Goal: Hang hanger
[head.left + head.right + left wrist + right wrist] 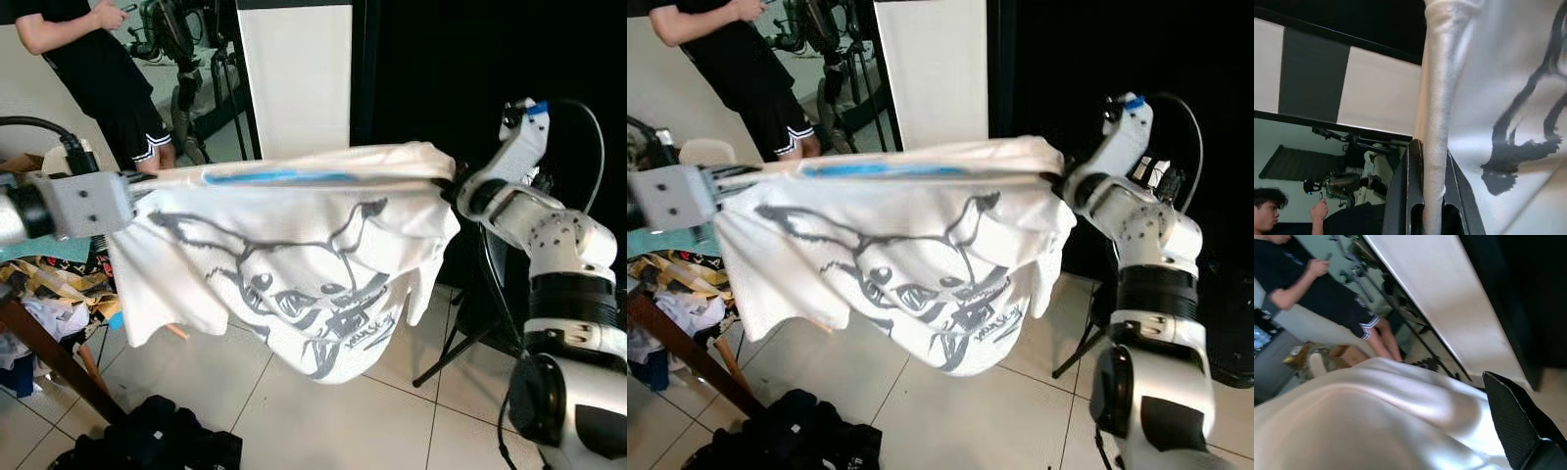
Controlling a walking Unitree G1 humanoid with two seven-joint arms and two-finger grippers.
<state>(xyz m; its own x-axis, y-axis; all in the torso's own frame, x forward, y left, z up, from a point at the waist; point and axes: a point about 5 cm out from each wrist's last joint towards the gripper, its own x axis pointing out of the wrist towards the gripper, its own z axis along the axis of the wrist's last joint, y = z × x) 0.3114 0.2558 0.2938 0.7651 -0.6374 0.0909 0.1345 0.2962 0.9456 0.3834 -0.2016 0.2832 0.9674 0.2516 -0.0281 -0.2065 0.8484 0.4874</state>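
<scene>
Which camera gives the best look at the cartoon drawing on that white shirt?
The left eye view: the shirt hangs spread between both arms, its whole drawing visible. The right eye view shows nearly the same. The left wrist view catches a few dark strokes; the right wrist view shows plain white cloth.

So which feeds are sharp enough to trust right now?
Eye views are sharp, though the background right of the white printed T-shirt is near black; left wrist view is crisp on the rolled hem between the left gripper fingers; right wrist view is soft, cloth glaring.
</scene>
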